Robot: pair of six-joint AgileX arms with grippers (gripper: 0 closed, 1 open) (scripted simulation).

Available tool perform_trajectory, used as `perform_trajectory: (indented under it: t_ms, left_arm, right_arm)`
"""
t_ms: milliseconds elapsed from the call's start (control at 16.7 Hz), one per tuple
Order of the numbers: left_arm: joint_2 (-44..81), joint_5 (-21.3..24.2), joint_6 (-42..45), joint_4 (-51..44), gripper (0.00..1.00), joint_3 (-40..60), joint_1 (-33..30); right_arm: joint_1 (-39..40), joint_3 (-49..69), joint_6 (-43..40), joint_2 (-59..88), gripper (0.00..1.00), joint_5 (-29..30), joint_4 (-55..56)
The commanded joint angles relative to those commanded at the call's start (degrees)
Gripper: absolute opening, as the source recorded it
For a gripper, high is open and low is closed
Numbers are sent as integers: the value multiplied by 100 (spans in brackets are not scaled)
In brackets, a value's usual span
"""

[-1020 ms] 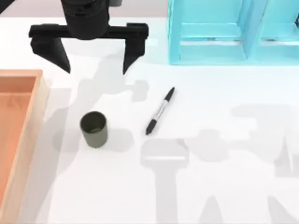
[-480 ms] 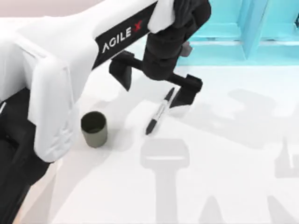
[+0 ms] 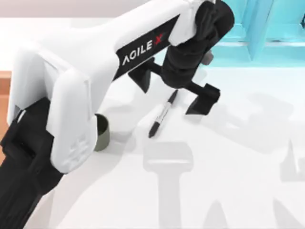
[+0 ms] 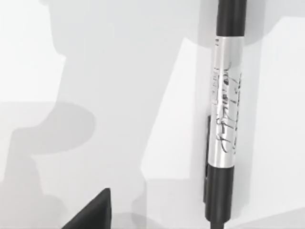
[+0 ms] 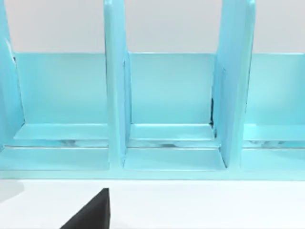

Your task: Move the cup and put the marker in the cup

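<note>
The marker lies slanted on the white table, black at both ends with a printed grey barrel. My left gripper hovers open over the marker's far end, one finger on either side of it and both clear of it. One of its fingertips shows beside the barrel in the left wrist view. The dark olive cup stands upright to the marker's left, half hidden behind my left arm. My right arm is parked facing the rack, and one fingertip shows off to the side.
A teal rack with upright dividers stands at the back right of the table. A wooden tray sits at the left edge, mostly covered by my left arm. Arm shadows fall across the table's front.
My left arm has swung from the back left towards the right and lowered. Its open gripper now sits over the marker's far end. The arm now hides half the cup and most of the tray.
</note>
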Motion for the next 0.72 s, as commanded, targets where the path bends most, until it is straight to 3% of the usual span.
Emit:
perform_trajectory:
  t_ms: [720]
  left_arm:
    - [362, 0, 274, 1936, 100, -1483, 233]
  right_arm:
    - [0, 0, 0, 0, 100, 0, 0]
